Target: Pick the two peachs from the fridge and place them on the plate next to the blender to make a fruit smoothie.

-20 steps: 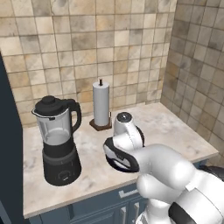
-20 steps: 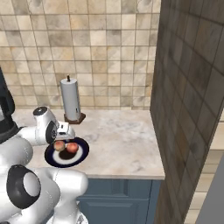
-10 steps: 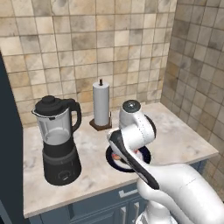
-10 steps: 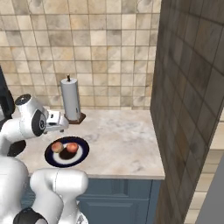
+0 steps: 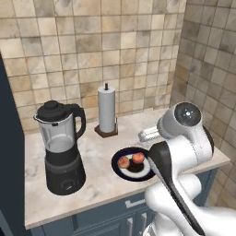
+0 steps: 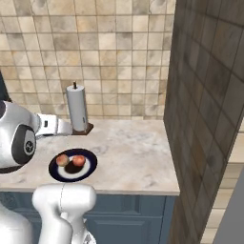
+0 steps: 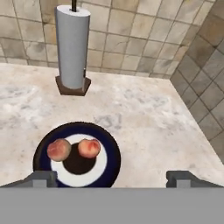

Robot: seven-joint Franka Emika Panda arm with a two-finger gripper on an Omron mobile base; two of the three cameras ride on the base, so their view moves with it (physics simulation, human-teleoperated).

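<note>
Two red-orange peachs lie side by side on the dark navy plate, touching nothing else. From the left base they show as the pair on the plate, right of the black blender. My gripper hovers above the plate's near rim, open and empty, fingertips wide apart. The hand hangs above and in front of the plate. The fridge is out of view.
A white paper towel roll on a brown stand is behind the plate, near the tiled wall. A tiled side wall bounds the counter on the right. A tall dark panel rises left of the blender. The marble counter ends at its front edge.
The hand has risen from low over the plate and drawn back, uncovering it. Both peachs now lie free on the plate.
</note>
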